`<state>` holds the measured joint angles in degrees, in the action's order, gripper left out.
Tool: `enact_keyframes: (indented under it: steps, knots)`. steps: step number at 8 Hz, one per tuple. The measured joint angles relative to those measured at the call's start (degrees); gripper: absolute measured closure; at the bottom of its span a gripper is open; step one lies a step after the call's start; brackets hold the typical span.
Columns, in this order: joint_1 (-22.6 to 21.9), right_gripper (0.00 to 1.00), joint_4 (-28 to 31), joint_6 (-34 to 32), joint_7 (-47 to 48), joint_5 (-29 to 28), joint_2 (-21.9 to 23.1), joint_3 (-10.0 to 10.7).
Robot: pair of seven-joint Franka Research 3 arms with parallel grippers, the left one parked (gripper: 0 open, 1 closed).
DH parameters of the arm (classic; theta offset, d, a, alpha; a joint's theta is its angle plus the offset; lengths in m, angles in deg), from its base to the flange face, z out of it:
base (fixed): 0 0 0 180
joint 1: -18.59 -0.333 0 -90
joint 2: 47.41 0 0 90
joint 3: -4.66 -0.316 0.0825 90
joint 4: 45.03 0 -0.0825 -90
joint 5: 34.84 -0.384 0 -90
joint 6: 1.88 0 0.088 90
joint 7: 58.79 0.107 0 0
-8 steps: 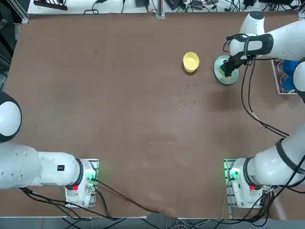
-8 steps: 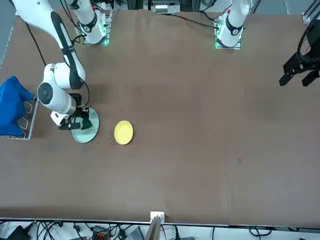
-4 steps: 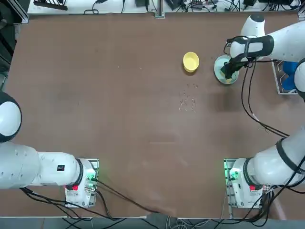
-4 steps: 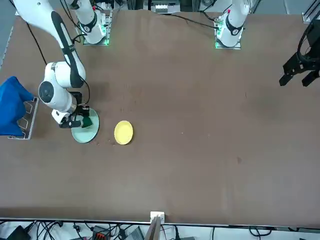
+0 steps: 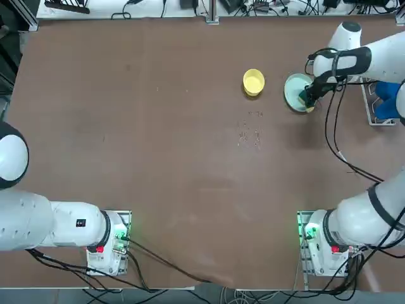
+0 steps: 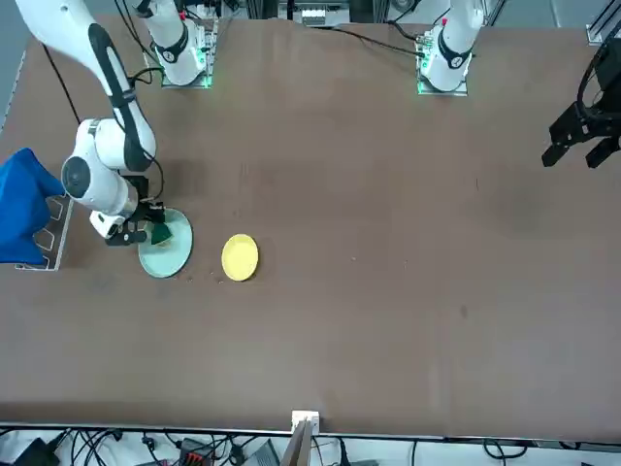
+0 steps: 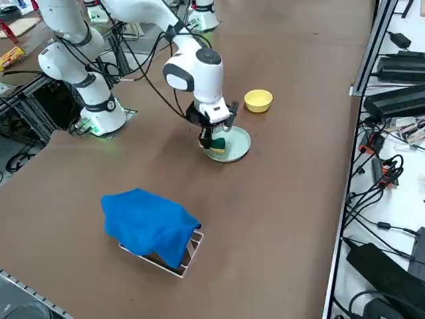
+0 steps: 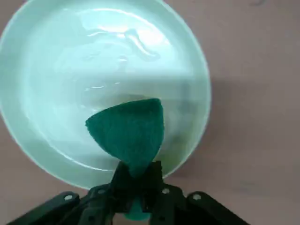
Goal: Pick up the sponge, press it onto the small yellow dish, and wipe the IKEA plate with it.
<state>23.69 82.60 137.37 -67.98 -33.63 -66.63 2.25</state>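
Observation:
The IKEA plate [image 5: 293, 90] is a pale mint round plate at the far right of the table, also seen in the front view [image 6: 165, 256] and the side view [image 7: 236, 147]. My right gripper [image 5: 309, 97] [image 6: 144, 231] [image 7: 208, 140] [image 8: 136, 180] is shut on the sponge [image 8: 129, 133], whose yellow face rests on the plate's inside near the rim. The sponge [image 5: 307, 103] [image 6: 159, 233] [image 7: 218, 143] sits at the plate's edge on the robot's right. The small yellow dish [image 5: 254, 82] [image 6: 240, 257] [image 7: 258, 100] stands apart, to the plate's left in the top view.
A blue cloth [image 7: 149, 222] [image 6: 21, 204] lies over a small metal rack at the table's right edge, close to the plate. Small crumbs or specks [image 5: 250, 133] dot the table nearer the robot than the yellow dish.
My right gripper has slid with the sponge across the plate toward its right rim, nearer the blue cloth. The plate and the yellow dish have stayed put.

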Motion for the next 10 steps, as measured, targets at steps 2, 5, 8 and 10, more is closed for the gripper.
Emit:
enact_keyframes:
  steps: [2,5,8,10]
  knots:
    - [1.96,0.9,-0.74,1.8,-3.94,-0.02,-0.65,-0.03]
    - [2.2,0.9,-5.94,2.25,-5.15,-0.01,-4.68,-0.42]
    - [2.02,0.9,-12.74,2.32,-5.33,-0.02,-9.94,-1.33]
    - [0.52,0.9,-14.83,2.27,-4.65,-0.1,-11.23,-1.43]
